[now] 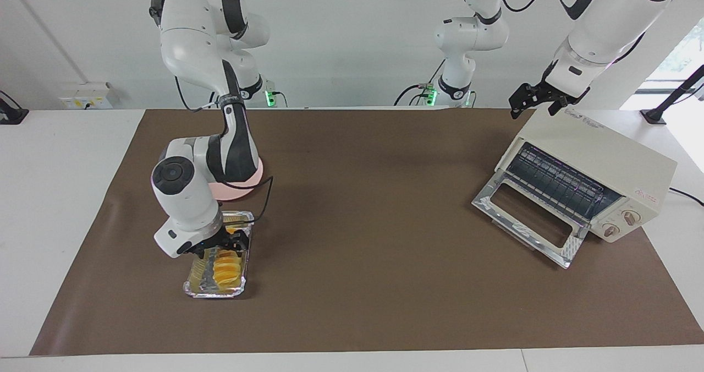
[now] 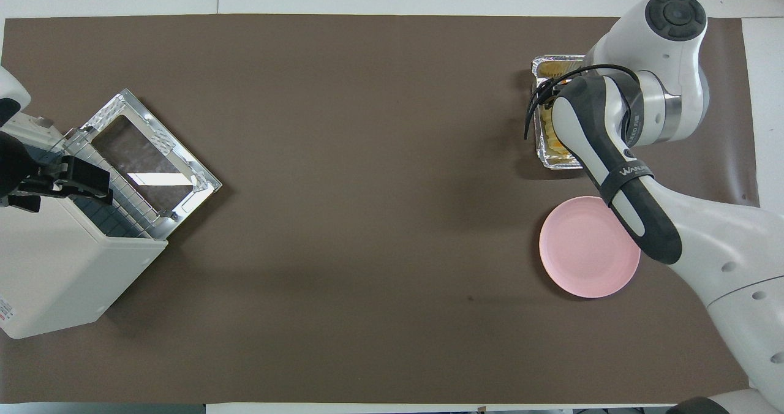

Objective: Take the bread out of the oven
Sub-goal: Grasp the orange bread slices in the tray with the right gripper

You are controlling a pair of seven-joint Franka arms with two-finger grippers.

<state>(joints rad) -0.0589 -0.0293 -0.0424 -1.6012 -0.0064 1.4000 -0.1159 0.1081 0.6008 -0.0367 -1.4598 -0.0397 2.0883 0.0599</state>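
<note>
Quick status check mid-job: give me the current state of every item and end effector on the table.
oven: door folded down open, wire rack bare.
bread: lying in the foil tray, out of the oven.
foil tray: flat on the mat, holding the bread.
pink plate: nothing on it.
right end effector: open, over the bread.
left end effector: open, waiting over the oven's top edge.

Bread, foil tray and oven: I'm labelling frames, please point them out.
bread (image 1: pixel 227 269), facing view, its ridged top.
foil tray (image 1: pixel 215 292), facing view, its outer rim.
oven (image 1: pixel 594 141), facing view, its cream top panel.
</note>
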